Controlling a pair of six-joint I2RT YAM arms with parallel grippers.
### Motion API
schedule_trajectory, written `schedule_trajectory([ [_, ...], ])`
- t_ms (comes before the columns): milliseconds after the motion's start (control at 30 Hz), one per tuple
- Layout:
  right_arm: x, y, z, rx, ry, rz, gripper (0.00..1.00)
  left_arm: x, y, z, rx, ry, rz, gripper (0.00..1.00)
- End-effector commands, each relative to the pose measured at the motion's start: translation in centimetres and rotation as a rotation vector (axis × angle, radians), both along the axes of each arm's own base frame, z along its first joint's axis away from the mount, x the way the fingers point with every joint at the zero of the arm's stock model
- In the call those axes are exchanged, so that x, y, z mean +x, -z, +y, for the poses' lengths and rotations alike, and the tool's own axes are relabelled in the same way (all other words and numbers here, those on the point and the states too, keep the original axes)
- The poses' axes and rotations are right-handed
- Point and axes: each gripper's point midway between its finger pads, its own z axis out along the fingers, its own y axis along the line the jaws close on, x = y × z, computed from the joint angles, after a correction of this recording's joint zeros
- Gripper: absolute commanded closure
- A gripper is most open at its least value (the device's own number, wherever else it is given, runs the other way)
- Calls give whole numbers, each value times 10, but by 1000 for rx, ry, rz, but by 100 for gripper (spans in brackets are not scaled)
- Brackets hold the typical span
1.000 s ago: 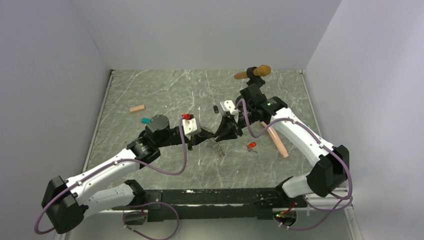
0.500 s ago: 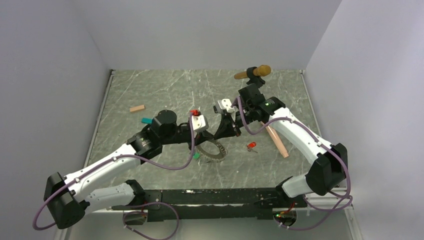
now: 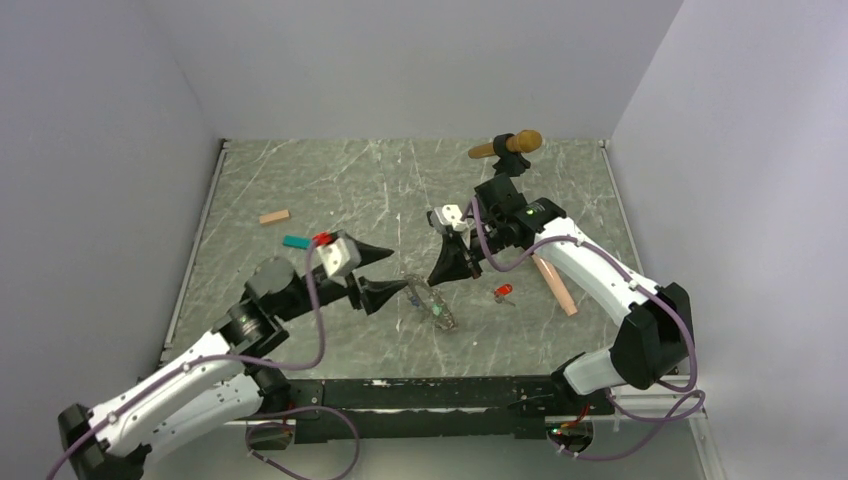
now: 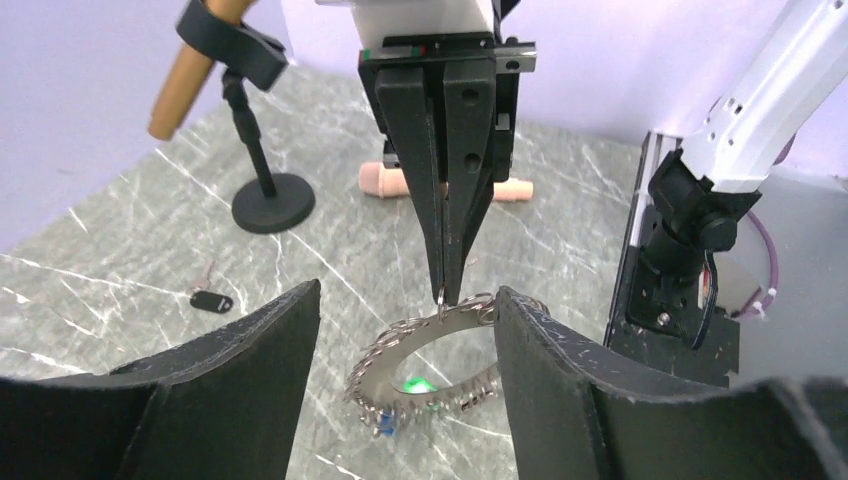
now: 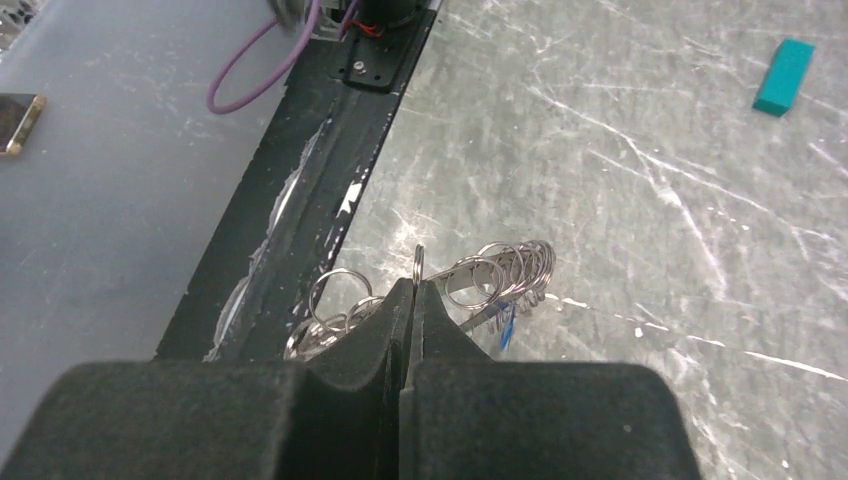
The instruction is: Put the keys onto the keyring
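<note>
Here the right gripper [image 4: 443, 288] is closed tight, pinching one small link of the keyring [image 4: 468, 310]. The keyring is a tilted loop of silvery rings carrying a green-tagged key [image 4: 412, 384] and a blue-tagged key [image 4: 385, 425], over the middle of the marble tabletop [image 3: 330, 190]. The left gripper [image 3: 398, 270] gapes empty just beside it.

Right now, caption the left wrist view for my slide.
The right gripper pinches the keyring by its top edge, framed by the fingers of the open left gripper.

Grey marbled table [image 3: 300, 180] with tan block [image 3: 274, 216], teal block [image 3: 293, 241], red-tagged key [image 3: 503, 292], pink cylinder [image 3: 553, 284].
</note>
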Motion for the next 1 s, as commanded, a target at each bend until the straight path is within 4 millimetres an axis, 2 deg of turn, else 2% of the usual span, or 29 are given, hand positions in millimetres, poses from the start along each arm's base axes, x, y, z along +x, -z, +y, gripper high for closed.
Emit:
schedule_trajectory([
  [0, -9, -9, 6, 115, -79, -42, 100, -4, -10, 15, -188, -51, -21, 34],
  [100, -16, -8, 5, 157, -123, -59, 100, -10, 10, 10, -211, -9, 2, 42],
  [333, -24, -6, 4, 209, -174, -79, 100, -15, 29, -16, -198, 118, 18, 52],
  [600, -22, -4, 5, 197, -163, -73, 100, -16, 30, -32, -196, 180, 8, 56],
  [967, -20, -3, 5, 188, -155, -63, 100, -20, 45, -40, -146, 229, 61, 63],
])
